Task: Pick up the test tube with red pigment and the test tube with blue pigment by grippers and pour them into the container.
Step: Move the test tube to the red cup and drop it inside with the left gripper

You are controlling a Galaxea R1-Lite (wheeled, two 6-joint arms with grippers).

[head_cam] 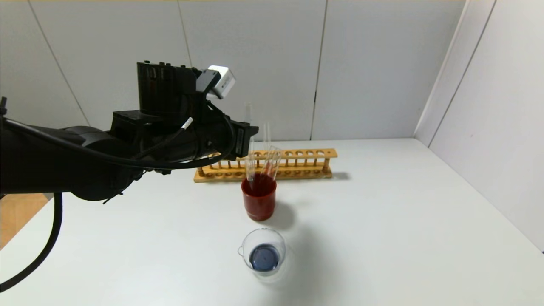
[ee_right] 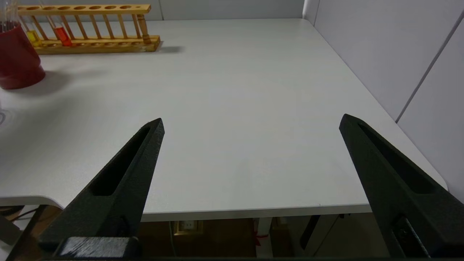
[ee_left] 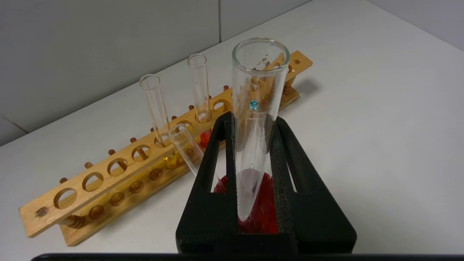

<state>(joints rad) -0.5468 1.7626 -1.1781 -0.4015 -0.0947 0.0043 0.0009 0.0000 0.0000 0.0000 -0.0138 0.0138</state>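
My left gripper [head_cam: 250, 142] [ee_left: 252, 119] is shut on an upright clear test tube [ee_left: 259, 90] that holds only a teal drop on its wall. Its lower end is at the mouth of a dark-red cup [head_cam: 259, 202] [ee_left: 264, 214]. A second empty tube [ee_left: 183, 143] leans in that cup. The test tube with red pigment [ee_left: 204, 135] [ee_right: 62, 34] stands in the wooden rack [head_cam: 304, 163] [ee_left: 108, 181]. The container [head_cam: 281, 250], a clear beaker, holds dark blue liquid and stands in front of the cup. My right gripper [ee_right: 252, 123] is open and empty over the table's near right edge.
A tube with yellow liquid [ee_left: 169, 159] [ee_right: 33, 36] stands in the rack beside the red one. The rack lies along the back of the white table [head_cam: 403, 221]. Grey walls close in behind and on the right.
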